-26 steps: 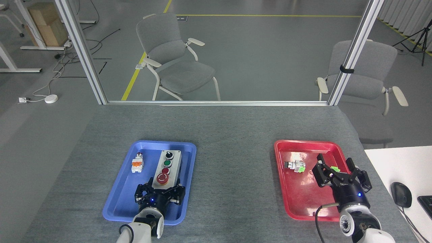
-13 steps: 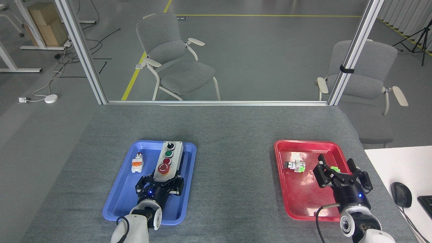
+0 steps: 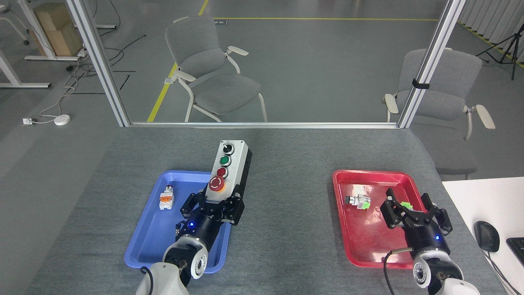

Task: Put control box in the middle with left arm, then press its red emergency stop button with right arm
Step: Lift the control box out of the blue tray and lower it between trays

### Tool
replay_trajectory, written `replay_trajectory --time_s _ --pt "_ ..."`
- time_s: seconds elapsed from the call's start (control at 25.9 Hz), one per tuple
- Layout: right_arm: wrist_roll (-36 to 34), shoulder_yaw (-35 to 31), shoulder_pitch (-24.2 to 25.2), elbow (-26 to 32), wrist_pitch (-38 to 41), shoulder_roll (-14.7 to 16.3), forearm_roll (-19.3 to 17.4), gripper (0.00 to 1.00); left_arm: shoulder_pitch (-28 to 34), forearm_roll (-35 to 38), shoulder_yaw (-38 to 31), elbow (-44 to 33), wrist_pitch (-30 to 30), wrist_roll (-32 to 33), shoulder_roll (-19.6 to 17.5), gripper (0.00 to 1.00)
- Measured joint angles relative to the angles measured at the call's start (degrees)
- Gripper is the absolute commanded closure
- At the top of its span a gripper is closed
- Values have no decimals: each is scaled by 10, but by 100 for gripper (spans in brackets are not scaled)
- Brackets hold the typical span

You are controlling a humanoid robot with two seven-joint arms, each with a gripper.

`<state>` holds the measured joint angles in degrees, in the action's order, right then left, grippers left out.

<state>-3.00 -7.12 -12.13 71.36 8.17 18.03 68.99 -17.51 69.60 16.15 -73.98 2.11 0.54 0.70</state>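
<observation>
control box clamped in left claw

Control box held over left tray's right rim, right tray well apart

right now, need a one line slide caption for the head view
Left gripper lifts the control box over the blue tray; right gripper hovers open over the red tray.

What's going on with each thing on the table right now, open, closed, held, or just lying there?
Control box: lifted, held at its near end.
Left tool: shut on the control box.
Right tool: open, empty, over the red tray.
Red emergency stop button: untouched.
Blue tray: one small part lies inside.
</observation>
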Motion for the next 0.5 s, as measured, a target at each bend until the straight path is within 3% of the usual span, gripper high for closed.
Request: replay_trajectory --time_s 0.23,0.5 --pt "0 0 0 0 0 1 0 0 3 4 106 32 -29 -1 35 100" --pt "0 0 -1 -1 -1 -1 0 0 -38 16 154 131 -46 2 64 100"
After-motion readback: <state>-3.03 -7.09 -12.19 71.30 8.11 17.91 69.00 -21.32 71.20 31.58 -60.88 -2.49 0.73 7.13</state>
